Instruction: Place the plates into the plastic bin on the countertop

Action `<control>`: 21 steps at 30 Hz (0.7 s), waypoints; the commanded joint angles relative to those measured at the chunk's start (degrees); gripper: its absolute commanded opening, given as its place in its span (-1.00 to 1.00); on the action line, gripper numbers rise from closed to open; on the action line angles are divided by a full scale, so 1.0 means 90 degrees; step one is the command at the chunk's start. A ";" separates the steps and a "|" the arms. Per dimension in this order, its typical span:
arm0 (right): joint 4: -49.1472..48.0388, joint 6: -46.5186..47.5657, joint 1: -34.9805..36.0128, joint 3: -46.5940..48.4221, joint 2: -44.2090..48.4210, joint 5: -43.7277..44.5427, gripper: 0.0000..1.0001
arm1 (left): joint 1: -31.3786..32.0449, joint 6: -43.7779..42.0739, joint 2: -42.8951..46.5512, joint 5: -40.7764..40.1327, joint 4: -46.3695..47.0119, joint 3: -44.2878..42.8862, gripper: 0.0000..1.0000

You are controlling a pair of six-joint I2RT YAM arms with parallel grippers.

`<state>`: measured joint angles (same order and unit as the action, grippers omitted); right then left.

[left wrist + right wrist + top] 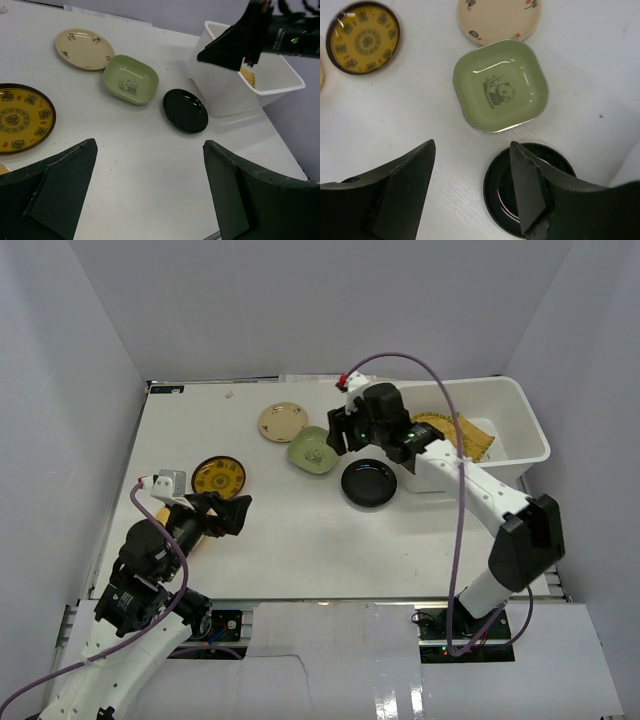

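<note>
As you look from above, your right gripper [338,437] hangs beside the pale green square dish [312,450] on the desk [280,550], nearer than the left gripper [236,512]; white plastic bin [528,420] to its right. Left wrist: jaws wide, empty. Right wrist: jaws parted, empty, dish straight ahead.

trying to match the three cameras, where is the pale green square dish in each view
Top external: the pale green square dish lies just above centre.
Left wrist: the dish is upper middle, left of centre.
Right wrist: the dish is upper centre, panda print showing.
Shared landmark: the black round plate, close beside it in every view.
</note>
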<state>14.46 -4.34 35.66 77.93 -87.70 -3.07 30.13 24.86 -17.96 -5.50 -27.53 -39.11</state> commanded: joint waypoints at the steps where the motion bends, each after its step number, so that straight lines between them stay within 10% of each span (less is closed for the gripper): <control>1: 0.0356 0.1193 0.0421 0.0645 -0.0955 -0.0215 0.36 | 0.0021 -0.0018 0.0168 -0.0531 0.0090 0.0029 0.96; 7: 0.0678 0.2034 0.0657 0.1496 -0.2401 -0.0176 0.56 | 0.0031 0.0011 0.0169 -0.0757 0.0061 0.0117 0.96; 21: 0.1274 0.2631 0.0891 0.2922 -0.4229 -0.0020 0.00 | 0.0021 -0.0009 -0.0075 -0.0668 0.0188 0.0147 0.96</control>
<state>24.12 17.45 42.83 100.36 -124.66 -3.20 30.13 25.02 -18.22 -11.18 -26.85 -37.95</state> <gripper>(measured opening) 0.523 0.977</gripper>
